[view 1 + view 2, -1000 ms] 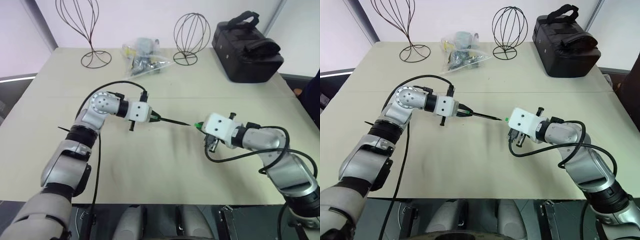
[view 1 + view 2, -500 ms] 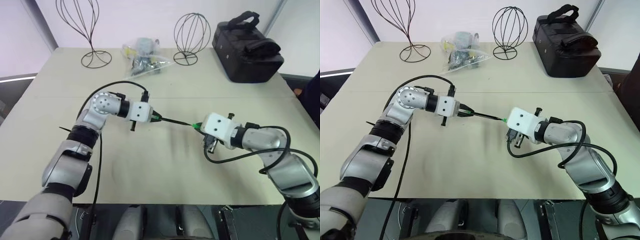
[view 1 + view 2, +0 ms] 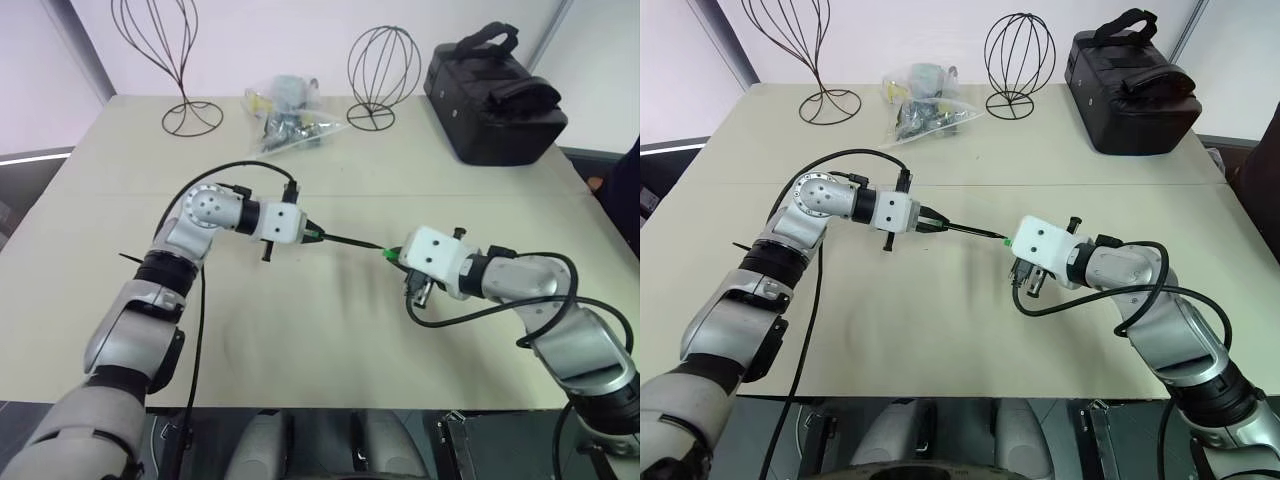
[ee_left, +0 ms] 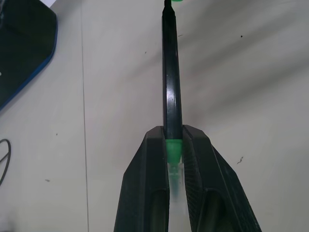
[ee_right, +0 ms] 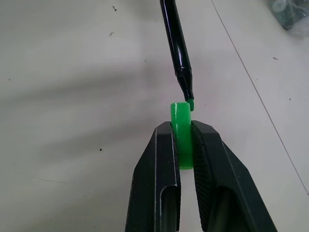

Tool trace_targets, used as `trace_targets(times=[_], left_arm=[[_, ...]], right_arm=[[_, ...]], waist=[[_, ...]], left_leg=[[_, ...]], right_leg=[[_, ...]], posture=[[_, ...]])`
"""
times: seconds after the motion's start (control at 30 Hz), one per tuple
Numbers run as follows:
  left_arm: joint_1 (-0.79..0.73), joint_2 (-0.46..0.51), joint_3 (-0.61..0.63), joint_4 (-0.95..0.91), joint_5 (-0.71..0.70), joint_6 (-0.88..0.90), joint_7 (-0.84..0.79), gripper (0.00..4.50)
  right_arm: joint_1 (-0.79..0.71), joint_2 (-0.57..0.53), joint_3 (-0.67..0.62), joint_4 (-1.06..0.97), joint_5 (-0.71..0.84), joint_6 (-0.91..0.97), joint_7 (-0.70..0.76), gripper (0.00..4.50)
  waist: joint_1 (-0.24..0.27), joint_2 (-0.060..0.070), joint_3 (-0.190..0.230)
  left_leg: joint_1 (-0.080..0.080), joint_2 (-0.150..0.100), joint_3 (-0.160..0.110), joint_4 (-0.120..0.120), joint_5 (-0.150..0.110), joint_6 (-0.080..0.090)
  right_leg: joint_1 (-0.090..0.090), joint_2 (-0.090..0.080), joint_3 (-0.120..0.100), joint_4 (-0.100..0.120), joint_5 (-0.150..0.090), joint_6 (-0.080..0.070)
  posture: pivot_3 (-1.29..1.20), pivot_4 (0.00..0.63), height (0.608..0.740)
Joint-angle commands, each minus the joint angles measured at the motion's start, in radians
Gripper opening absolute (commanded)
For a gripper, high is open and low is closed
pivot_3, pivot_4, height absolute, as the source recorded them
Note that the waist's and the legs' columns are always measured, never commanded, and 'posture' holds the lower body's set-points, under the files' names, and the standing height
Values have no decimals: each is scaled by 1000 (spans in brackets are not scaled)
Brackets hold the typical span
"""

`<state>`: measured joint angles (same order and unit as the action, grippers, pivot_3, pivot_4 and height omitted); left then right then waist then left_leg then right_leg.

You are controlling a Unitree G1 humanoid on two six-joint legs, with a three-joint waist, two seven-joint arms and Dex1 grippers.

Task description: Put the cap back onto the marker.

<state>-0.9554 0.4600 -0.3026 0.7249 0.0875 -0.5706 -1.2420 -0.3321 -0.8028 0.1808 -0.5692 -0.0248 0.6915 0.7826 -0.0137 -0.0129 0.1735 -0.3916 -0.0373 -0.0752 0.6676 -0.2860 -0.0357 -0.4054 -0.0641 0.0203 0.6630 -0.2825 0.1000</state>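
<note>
My left gripper (image 4: 174,140) is shut on the slim black marker (image 4: 171,82) at its green band, and the marker (image 3: 345,241) points rightward over the table. My right gripper (image 5: 182,129) is shut on the small green cap (image 5: 181,129). The cap's (image 3: 390,252) open end faces the marker. In the right wrist view the marker's (image 5: 176,46) green tip sits just at the cap's rim, slightly to one side. Both are held above the beige table (image 3: 300,330).
At the table's back stand two wire stands (image 3: 381,62) (image 3: 185,105), a clear bag of small items (image 3: 285,115), and a black case (image 3: 495,95) at the back right. A seam (image 3: 420,193) runs across the table.
The right gripper has brought the cap leftward until it meets the marker's tip. The left gripper has held the marker still.
</note>
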Motion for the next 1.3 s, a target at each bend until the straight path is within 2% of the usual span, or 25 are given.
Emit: trace_targets(times=[0.03, 0.43, 1.3], left_arm=[[-16, 7, 4, -34, -9, 3, -4, 0], [-6, 19, 8, -59, -14, 17, -14, 0], [-3, 4, 6, -83, -21, 40, -18, 0]], right_arm=[[-24, -8, -20, -28, 4, -11, 0, 42], [12, -56, -68, -14, 10, -28, 13, 42], [-17, -12, -21, -17, 10, -19, -2, 42]], waist=[[0, 0, 0], [0, 0, 0], [0, 0, 0]], left_leg=[[0, 0, 0, 0, 0, 0], [0, 0, 0, 0, 0, 0], [0, 0, 0, 0, 0, 0]], right_leg=[[0, 0, 0, 0, 0, 0], [0, 0, 0, 0, 0, 0], [0, 0, 0, 0, 0, 0]], posture=[[0, 150, 740], [0, 150, 740], [0, 150, 740]])
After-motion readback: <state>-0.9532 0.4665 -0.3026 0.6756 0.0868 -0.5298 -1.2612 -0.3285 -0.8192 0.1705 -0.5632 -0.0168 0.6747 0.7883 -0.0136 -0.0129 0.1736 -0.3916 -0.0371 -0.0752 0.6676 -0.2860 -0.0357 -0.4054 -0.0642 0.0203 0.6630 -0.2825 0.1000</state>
